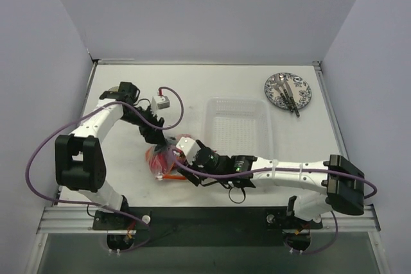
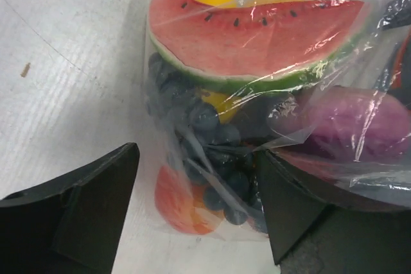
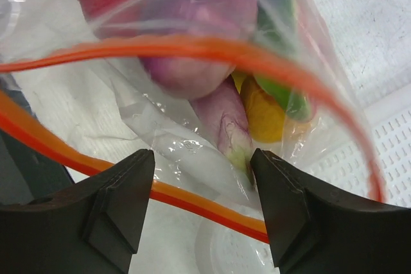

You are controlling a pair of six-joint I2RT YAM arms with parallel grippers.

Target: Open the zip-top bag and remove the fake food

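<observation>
With both pairs of fingers apart, left gripper (image 2: 199, 158) should pin the zip-top bag (image 2: 302, 120) at its base while right gripper (image 3: 202, 158) draws fake food (image 2: 250, 43) out.

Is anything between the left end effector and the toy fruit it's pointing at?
Yes. The clear film of the zip-top bag covers the watermelon slice and grapes on this side, so the open left end effector would touch plastic first, not the food. Nothing else visible stands between them.
</observation>
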